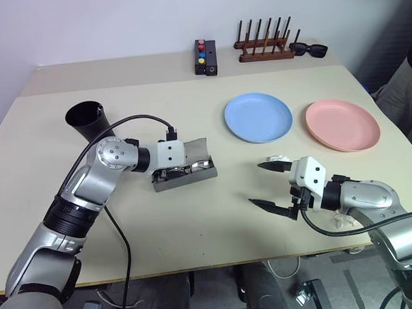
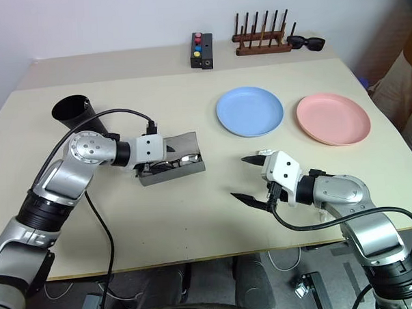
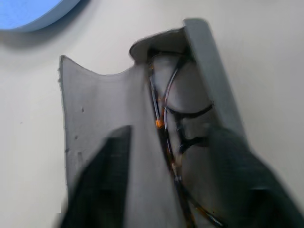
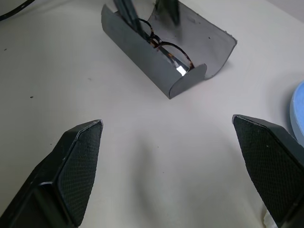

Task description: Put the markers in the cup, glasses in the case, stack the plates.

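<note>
The grey case (image 1: 200, 174) lies open at the table's middle left, and the wire-framed glasses (image 3: 183, 114) rest inside its tray. My left gripper (image 1: 174, 171) reaches into the case with its fingers apart, one over the lid and one over the tray, and the glasses lie between them. My right gripper (image 1: 256, 184) hovers wide open above bare table to the right of the case, holding nothing. The black cup (image 1: 88, 118) stands behind my left arm. The blue plate (image 1: 258, 116) and the pink plate (image 1: 342, 124) lie side by side, apart. The markers are out of view.
Along the back edge stand a black box with coloured buttons (image 1: 205, 57) and a wooden peg rack (image 1: 264, 46), with black sunglasses (image 1: 309, 49) beside it. A black cable (image 1: 133, 120) loops over my left arm.
</note>
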### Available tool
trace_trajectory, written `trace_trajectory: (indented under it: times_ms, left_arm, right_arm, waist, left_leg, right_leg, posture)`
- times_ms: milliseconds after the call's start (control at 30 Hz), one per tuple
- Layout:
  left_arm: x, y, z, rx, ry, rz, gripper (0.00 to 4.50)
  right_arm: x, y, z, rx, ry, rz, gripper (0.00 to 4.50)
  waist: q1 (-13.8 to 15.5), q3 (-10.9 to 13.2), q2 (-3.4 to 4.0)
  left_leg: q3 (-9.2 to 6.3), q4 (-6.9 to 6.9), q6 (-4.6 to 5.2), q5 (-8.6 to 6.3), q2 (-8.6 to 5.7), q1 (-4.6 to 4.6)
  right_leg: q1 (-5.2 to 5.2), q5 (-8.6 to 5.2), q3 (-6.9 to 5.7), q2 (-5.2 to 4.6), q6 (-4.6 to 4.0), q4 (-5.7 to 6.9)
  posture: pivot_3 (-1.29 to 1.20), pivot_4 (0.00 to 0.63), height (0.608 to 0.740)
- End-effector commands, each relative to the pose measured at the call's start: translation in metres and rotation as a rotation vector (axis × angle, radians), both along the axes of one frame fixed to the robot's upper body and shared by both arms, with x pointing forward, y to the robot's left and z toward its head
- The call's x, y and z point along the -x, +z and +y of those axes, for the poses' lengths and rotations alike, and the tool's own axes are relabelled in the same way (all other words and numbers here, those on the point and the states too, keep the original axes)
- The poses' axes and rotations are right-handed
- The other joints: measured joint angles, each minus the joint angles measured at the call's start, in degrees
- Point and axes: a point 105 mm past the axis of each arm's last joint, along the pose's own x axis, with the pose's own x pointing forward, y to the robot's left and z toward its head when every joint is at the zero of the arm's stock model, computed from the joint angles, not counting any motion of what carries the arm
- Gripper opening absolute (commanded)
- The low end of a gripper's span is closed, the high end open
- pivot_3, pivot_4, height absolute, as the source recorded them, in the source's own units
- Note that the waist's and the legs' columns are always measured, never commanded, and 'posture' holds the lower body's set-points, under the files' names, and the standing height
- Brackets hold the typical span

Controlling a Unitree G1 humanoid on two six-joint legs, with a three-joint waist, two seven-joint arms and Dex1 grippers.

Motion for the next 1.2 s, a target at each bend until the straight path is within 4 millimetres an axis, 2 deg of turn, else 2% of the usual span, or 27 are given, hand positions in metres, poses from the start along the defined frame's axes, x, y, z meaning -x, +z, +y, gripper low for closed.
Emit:
trace_trajectory:
  times_ms: [33, 167, 233, 300, 333, 367, 467, 567, 733, 833, 967, 1200]
  left_arm:
    - [-0.004, 0.028, 0.001, 0.069, 0.011, -0.060, 2.41]
    - [-0.010, 0.074, -0.003, 0.252, 0.029, -0.112, 2.41]
    - [-0.017, 0.097, 0.003, 0.327, 0.057, -0.164, 1.88]
    - [-0.025, 0.105, 0.012, 0.344, 0.093, -0.199, 1.15]
    - [-0.029, 0.105, 0.017, 0.338, 0.117, -0.210, 0.56]
    - [-0.036, 0.100, 0.025, 0.316, 0.162, -0.221, 0.05]
    - [-0.055, 0.076, 0.046, 0.248, 0.284, -0.210, 0.02]
    - [-0.060, 0.052, 0.044, 0.272, 0.313, -0.146, 0.02]
    - [-0.058, 0.027, 0.038, 0.272, 0.303, -0.058, 0.02]
    - [-0.048, 0.015, 0.031, 0.256, 0.250, 0.003, 0.02]
    - [-0.018, 0.023, 0.013, 0.311, 0.085, 0.081, 0.02]
    - [0.009, 0.012, 0.008, 0.269, 0.019, 0.133, 0.02]
  right_arm:
    - [0.001, 0.007, 0.004, -0.008, 0.023, -0.039, 4.50]
    - [0.000, 0.007, 0.005, -0.010, 0.025, -0.042, 4.50]
    - [-0.001, 0.008, 0.006, -0.013, 0.029, -0.045, 4.50]
    - [-0.001, 0.011, 0.009, -0.023, 0.035, -0.053, 4.50]
    - [-0.001, 0.013, 0.009, -0.028, 0.038, -0.057, 4.50]
    - [-0.001, 0.015, 0.011, -0.029, 0.041, -0.063, 4.50]
    - [-0.004, 0.022, 0.013, -0.049, 0.041, -0.086, 4.50]
    - [-0.007, 0.038, 0.016, -0.123, 0.029, -0.107, 4.50]
    - [-0.007, 0.045, 0.016, -0.156, 0.026, -0.104, 4.50]
    - [-0.005, 0.047, 0.019, -0.157, 0.027, -0.100, 4.50]
    - [-0.005, 0.052, 0.021, -0.157, 0.023, -0.098, 4.50]
    - [-0.006, 0.056, 0.024, -0.155, 0.023, -0.096, 4.50]
  waist:
    - [0.0, 0.0, 0.00]
    - [0.1, 0.0, -0.01]
    - [0.1, 0.0, -0.01]
    - [0.0, 0.0, -0.01]
    - [-0.2, 0.0, 0.00]
    - [-0.3, 0.0, 0.03]
    - [-0.3, 0.0, 0.03]
    - [-0.2, 0.0, 0.02]
    - [0.2, 0.0, -0.04]
    - [0.0, 0.0, -0.04]
    - [-0.3, 0.0, -0.04]
    - [-0.1, 0.0, -0.03]
  left_leg:
    - [0.00, 0.00, 0.00, 0.00, 0.00, 0.00]
    - [0.00, 0.03, 0.00, 0.00, 0.00, -0.02]
    - [-0.01, 0.06, 0.00, 0.00, 0.00, -0.04]
    - [0.00, 0.03, 0.00, 0.00, 0.00, -0.02]
    - [0.00, 0.01, 0.00, 0.00, 0.00, 0.02]
    - [0.01, -0.02, 0.00, 0.00, 0.00, 0.07]
    - [0.01, -0.04, 0.00, 0.00, 0.01, 0.13]
    - [0.01, -0.01, 0.00, 0.00, 0.01, 0.09]
    - [-0.03, 0.06, 0.00, 0.00, -0.02, -0.06]
    - [-0.03, 0.04, 0.00, 0.00, -0.02, -0.03]
    - [-0.02, -0.01, 0.00, 0.00, 0.00, 0.02]
    - [-0.02, 0.01, 0.00, 0.00, 0.00, 0.03]
  right_leg:
    - [0.00, 0.00, 0.00, 0.00, 0.00, 0.00]
    - [0.00, -0.01, 0.00, 0.00, 0.02, 0.00]
    - [0.00, -0.02, -0.01, 0.00, 0.04, 0.00]
    - [0.00, -0.02, 0.00, 0.00, 0.05, 0.00]
    - [0.01, -0.02, 0.00, 0.00, 0.05, 0.01]
    - [0.02, -0.01, 0.00, 0.00, 0.05, 0.01]
    - [0.02, -0.01, 0.00, 0.01, 0.05, 0.07]
    - [0.02, 0.00, 0.00, 0.02, 0.04, 0.06]
    - [0.02, 0.14, -0.01, 0.00, -0.04, -0.04]
    - [0.02, 0.15, -0.01, 0.00, -0.03, -0.03]
    - [0.01, 0.14, 0.00, 0.00, -0.04, 0.01]
    - [0.01, 0.14, 0.00, 0.00, -0.05, 0.02]
  posture:
    - [0.00, 0.150, 0.732]
    - [0.00, 0.150, 0.732]
    - [0.00, 0.150, 0.732]
    - [0.00, 0.150, 0.732]
    - [0.00, 0.150, 0.732]
    - [0.00, 0.150, 0.732]
    - [0.00, 0.150, 0.732]
    - [0.00, 0.150, 0.732]
    - [0.00, 0.150, 0.732]
    - [0.00, 0.150, 0.732]
    - [0.00, 0.150, 0.732]
    - [0.00, 0.150, 0.732]
